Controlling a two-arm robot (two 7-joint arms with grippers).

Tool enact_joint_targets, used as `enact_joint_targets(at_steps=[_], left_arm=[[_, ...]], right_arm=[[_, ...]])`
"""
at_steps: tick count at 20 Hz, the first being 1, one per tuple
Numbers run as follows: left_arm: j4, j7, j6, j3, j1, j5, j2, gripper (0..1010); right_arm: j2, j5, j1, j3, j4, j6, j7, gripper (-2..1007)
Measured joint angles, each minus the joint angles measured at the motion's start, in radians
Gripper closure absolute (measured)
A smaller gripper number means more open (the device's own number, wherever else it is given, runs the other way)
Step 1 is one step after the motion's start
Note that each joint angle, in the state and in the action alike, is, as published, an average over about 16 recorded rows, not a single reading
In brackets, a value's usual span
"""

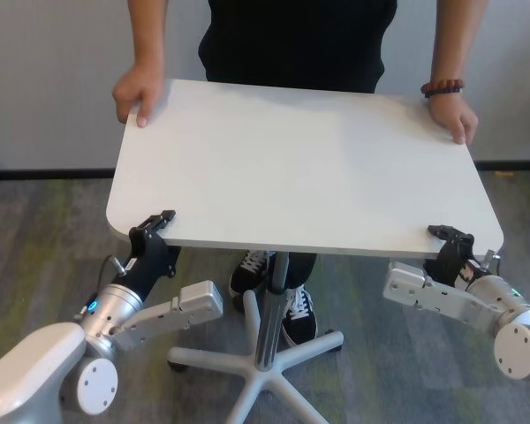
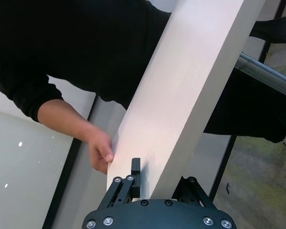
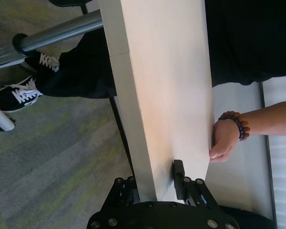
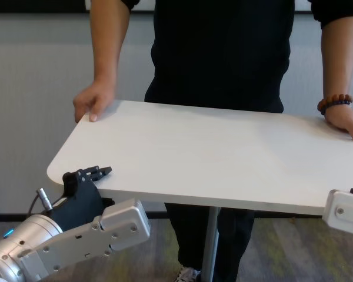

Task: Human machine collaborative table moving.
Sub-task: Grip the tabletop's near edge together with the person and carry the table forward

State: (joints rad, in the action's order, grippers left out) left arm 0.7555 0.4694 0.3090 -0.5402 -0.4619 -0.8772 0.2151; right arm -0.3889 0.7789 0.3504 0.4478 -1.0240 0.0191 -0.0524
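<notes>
You are gripping the one large white rounded-corner tabletop surface (image 1: 309, 168) between both jaws: the left gripper (image 1: 153, 226) and right gripper (image 1: 448, 238) are each clamping its near edge. The one black-shirted person (image 1: 300, 40) is holding the far corners with two hands. Mismatched pulling could slip the thin edge out.

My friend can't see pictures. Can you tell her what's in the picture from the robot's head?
A person in black and a robot hold a white table from opposite sides. The person's hands grip the far corners; the left gripper and the right gripper clamp the near edge at its two corners. Below are the table's pole, wheeled base and the person's black sneakers.
</notes>
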Motion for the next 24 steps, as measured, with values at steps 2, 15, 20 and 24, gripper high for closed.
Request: enact_joint_targets(at_steps=[2,15,20,24], left_arm=[[0.0,0.0,0.0,0.0,0.0,0.0,0.0,686],[0.001,0.0,0.001,0.001,0.001,0.001,0.001,686],[0.002,0.0,0.001,0.001,0.002,0.001,0.001,686],[0.002,0.0,0.001,0.001,0.002,0.001,0.001,686]], right_arm=[[0.0,-0.001,0.0,0.001,0.002,0.001,0.002,648],[0.002,-0.006,-0.003,0.0,0.002,0.006,0.01,648],[0.001,-0.005,-0.003,0.0,0.002,0.007,0.009,648],[0.001,-0.004,-0.003,0.0,0.002,0.007,0.007,645]])
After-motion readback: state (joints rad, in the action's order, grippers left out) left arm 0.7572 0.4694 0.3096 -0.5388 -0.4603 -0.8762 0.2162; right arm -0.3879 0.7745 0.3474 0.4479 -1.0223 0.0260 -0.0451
